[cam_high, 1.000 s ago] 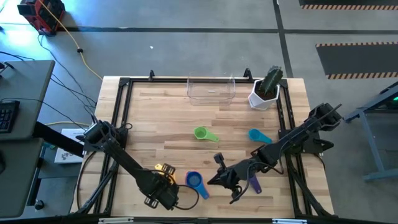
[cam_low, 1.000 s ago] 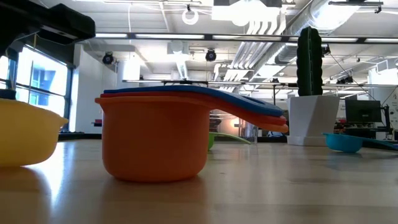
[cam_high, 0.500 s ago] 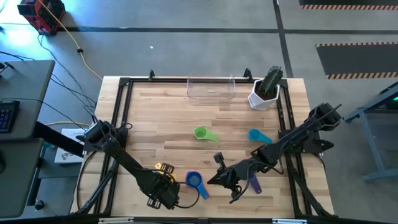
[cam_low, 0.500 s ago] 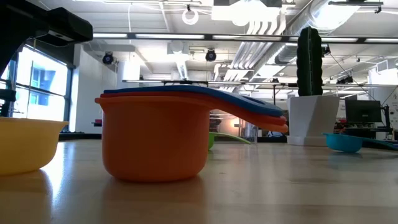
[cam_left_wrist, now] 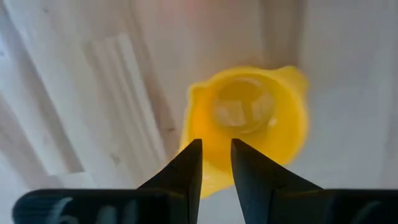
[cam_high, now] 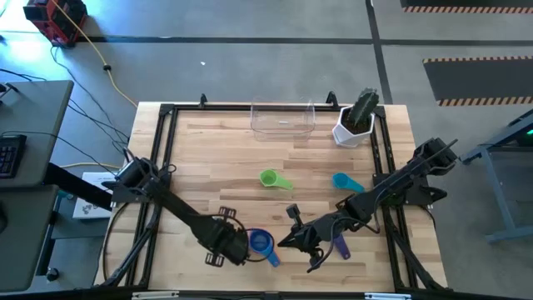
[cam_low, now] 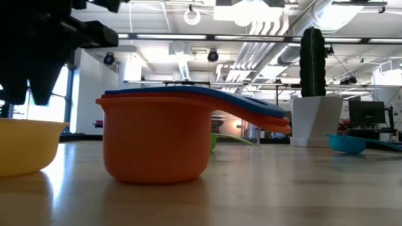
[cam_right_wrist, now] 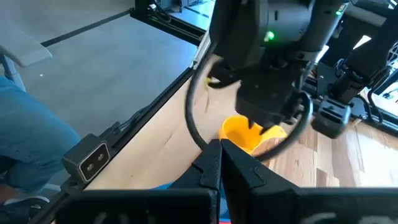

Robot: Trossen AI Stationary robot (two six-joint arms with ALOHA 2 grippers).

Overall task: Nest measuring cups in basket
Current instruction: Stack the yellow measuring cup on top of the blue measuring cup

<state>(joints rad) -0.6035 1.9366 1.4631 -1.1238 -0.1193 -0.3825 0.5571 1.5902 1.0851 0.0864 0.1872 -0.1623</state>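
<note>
Left gripper (cam_left_wrist: 216,163) above yellow cup (cam_left_wrist: 245,121) on surface (cam_high: 225,183) front edge, fingers slightly apart, nothing held. Right gripper (cam_right_wrist: 221,163) fingers together, waiting beside blue cup (cam_high: 261,242). Basket (cam_high: 283,119) far back, well apart. Advice: centre on rim, descend straight, clamp firmly.

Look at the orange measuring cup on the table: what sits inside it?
A blue measuring cup is nested in the orange measuring cup, rims and handles stacked. Nothing lies inside the blue one.

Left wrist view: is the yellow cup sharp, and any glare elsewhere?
Left wrist view: yellow cup is soft and blurred beyond the left gripper. Low view: bright ceiling lights behind; the orange cup reflects on the glossy table.
</note>
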